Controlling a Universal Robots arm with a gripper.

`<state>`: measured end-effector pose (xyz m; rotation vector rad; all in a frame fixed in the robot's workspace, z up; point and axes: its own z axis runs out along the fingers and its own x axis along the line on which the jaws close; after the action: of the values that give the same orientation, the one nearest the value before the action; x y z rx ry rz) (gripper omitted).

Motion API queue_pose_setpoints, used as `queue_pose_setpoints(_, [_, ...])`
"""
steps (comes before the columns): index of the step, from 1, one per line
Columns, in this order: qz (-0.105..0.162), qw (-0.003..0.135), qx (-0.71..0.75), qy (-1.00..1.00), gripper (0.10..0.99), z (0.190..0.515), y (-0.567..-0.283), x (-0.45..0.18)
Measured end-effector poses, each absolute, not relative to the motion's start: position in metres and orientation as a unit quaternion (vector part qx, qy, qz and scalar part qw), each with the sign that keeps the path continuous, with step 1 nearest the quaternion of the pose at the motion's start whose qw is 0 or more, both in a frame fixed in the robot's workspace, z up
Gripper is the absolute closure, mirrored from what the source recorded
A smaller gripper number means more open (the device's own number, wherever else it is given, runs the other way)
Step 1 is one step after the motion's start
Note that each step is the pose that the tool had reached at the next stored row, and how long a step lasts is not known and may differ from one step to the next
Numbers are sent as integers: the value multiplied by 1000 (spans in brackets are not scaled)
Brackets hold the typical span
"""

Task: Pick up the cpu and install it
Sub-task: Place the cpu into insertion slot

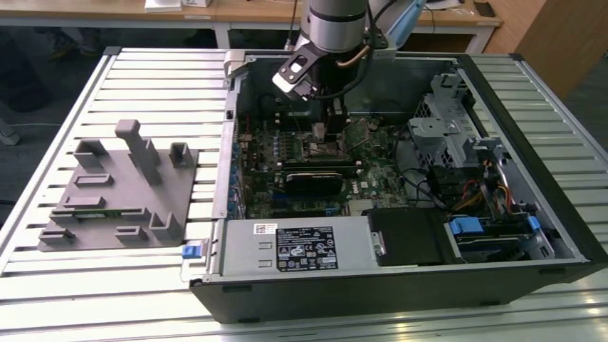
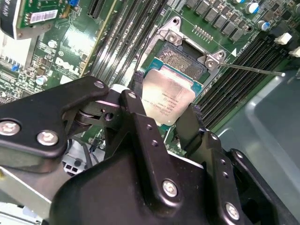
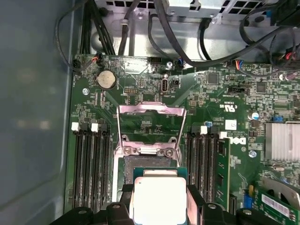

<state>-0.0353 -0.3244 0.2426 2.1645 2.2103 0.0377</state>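
The cpu is pinched by its edges in the clenched jaws of the gripper, just over the open socket on the motherboard, perhaps touching it. The socket's metal frame stands raised, inside the computer case on the table.

Power supply sticker: dense white print and marks, too small to read.
cpu: faint etched lines on the metal top, illegible.
Motherboard: white maker's mark and tiny silkscreen codes.
Card label: barcode strip, unreadable.
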Motion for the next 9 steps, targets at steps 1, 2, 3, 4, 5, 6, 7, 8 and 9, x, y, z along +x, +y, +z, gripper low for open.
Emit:
queue_pose_setpoints(1, [13, 23, 699, 714, 553, 241, -324, -35])
queue_pose_setpoints(2, [13, 23, 699, 714, 553, 240, -324, -35])
queue_pose_setpoints(3, [13, 23, 699, 714, 553, 238, -324, -35])
queue_pose_setpoints(4, [13, 23, 700, 714, 553, 236, -324, -35])
queue_pose_setpoints(5, [13, 23, 700, 714, 553, 235, -324, -35])
queue_pose_setpoints(6, [13, 23, 700, 713, 553, 233, -324, -35])
queue_pose_setpoints(7, [13, 23, 702, 712, 553, 232, -324, -35])
queue_pose_setpoints(8, [13, 23, 703, 710, 553, 231, -324, -35])
queue_pose_setpoints(9, [13, 23, 705, 708, 553, 229, -324, -35])
